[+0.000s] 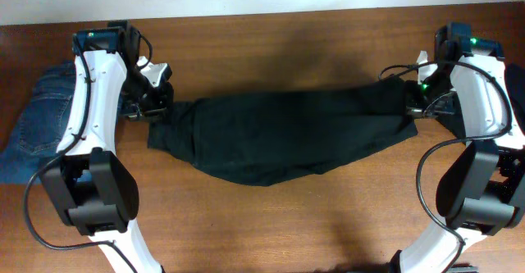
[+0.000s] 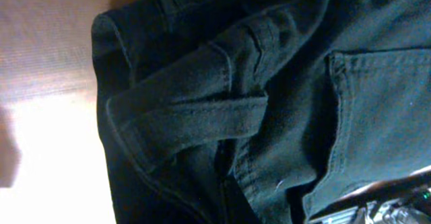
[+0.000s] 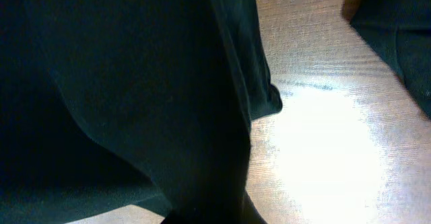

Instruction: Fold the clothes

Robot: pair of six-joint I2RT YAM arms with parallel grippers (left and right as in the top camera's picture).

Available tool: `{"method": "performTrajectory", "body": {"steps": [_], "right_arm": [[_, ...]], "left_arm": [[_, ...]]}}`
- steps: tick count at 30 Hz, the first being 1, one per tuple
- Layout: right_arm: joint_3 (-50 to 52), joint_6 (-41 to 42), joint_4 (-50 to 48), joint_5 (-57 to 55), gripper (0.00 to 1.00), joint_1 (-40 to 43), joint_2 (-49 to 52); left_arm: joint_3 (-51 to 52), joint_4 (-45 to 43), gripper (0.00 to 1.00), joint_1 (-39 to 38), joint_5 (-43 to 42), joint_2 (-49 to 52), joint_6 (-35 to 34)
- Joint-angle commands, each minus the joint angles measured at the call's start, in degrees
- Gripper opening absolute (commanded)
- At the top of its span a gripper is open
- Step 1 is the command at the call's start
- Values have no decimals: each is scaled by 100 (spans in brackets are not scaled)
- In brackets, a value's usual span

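Observation:
The clothes here are a pair of long black trousers [image 1: 279, 134], stretched across the middle of the wooden table between both arms. My left gripper [image 1: 154, 105] is shut on the waist end. The left wrist view shows the waistband, a belt loop and a back pocket of the trousers [image 2: 269, 116], with the fingertips buried in fabric. My right gripper [image 1: 417, 101] is shut on the leg end at the right. Black cloth of the trousers [image 3: 135, 103] fills most of the right wrist view and hides the fingers.
Blue jeans [image 1: 37, 121] lie at the table's left edge, partly under the left arm. Another dark piece of cloth [image 3: 397, 29] lies beyond the right gripper, seen from overhead as dark cloth [image 1: 449, 124]. Bare wood table [image 1: 271, 224] runs along the front.

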State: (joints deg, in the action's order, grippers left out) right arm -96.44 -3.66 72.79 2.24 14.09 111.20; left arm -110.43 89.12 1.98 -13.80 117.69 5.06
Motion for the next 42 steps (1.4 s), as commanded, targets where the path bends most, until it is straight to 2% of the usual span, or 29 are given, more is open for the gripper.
{"method": "performTrajectory", "body": {"steps": [1,4,5,6,8,11,13,16,23,31,35,42], "right_arm": [[151,4,-184,-162,5,17,-13],[385,7,-387,-164,7,17,-13],[490,4,-472,-164,13,17,-13],[588,4,-560,-164,22,17,-13],[798,4,-723,-164,34,17,-13],[986,4,-887,-164,53,17,-13],[1043,4,-962,-166,66,20,-13],[1043,4,-1029,-166,73,17,-13],[1080,4,-1617,-157,80,22,37],[1080,31,-1672,-146,81,22,619],[1080,184,-1683,-144,82,22,990],[1084,310,-1725,-101,83,22,1447]], "left_arm": [[26,232,2,31,271,-28,-74],[52,404,2,28,273,-28,-74],[59,450,2,26,273,-28,-74],[70,492,2,26,273,-28,-74],[92,542,11,26,275,-28,-74],[94,599,16,26,275,-28,-74],[94,651,25,15,278,-28,-72],[94,656,28,9,278,-28,-74],[94,761,30,-7,444,-28,-74],[96,693,30,-11,929,-28,-114],[96,616,30,-11,1399,-28,-533],[96,562,30,-11,1421,-28,-555]]}}
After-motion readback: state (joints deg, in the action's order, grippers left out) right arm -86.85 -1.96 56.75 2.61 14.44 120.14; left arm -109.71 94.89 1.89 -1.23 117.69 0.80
